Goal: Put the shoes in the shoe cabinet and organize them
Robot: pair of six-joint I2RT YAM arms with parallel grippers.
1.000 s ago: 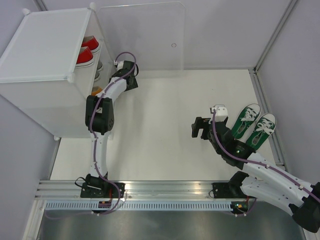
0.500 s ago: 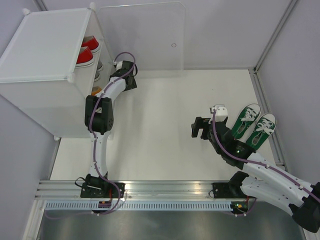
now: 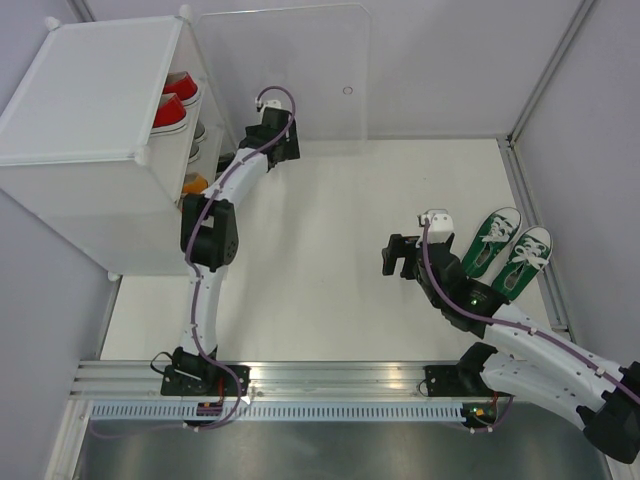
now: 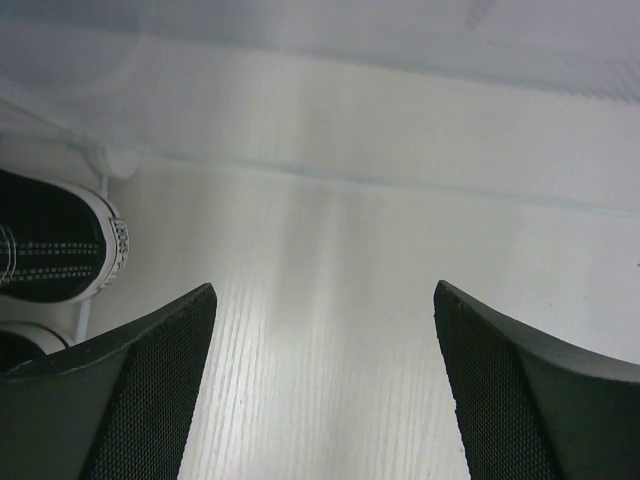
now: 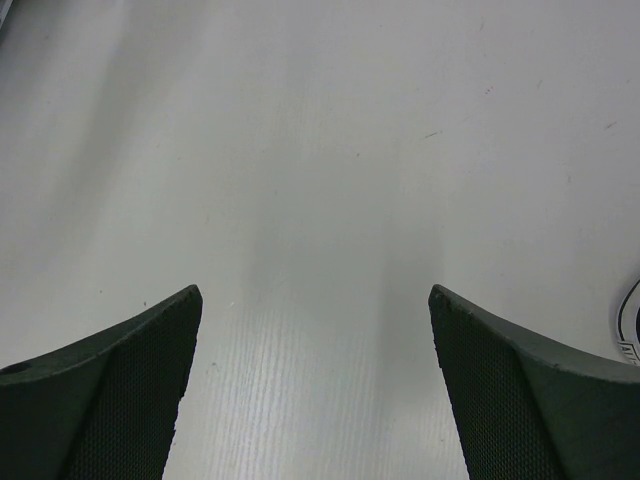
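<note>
Here the shoe cabinet (image 3: 80,90) stands at the counter's (image 3: 320,290) left, red shoes (image 3: 172,102) on an upper shelf, perhaps an orange one (image 3: 193,183) lower. The green pair (image 3: 505,252) lies far right beside the right hand (image 3: 393,256), spread empty. The left hand (image 4: 325,300), likewise empty and spread, hovers near the cabinet.

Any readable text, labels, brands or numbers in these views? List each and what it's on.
Nothing can be read.
Black shoe, heel strip: dark print, too blurred to read.
Green shoes: any labels are too small to read.
White rim at the edge of the right wrist view: dark marks, cut off, unreadable.
</note>
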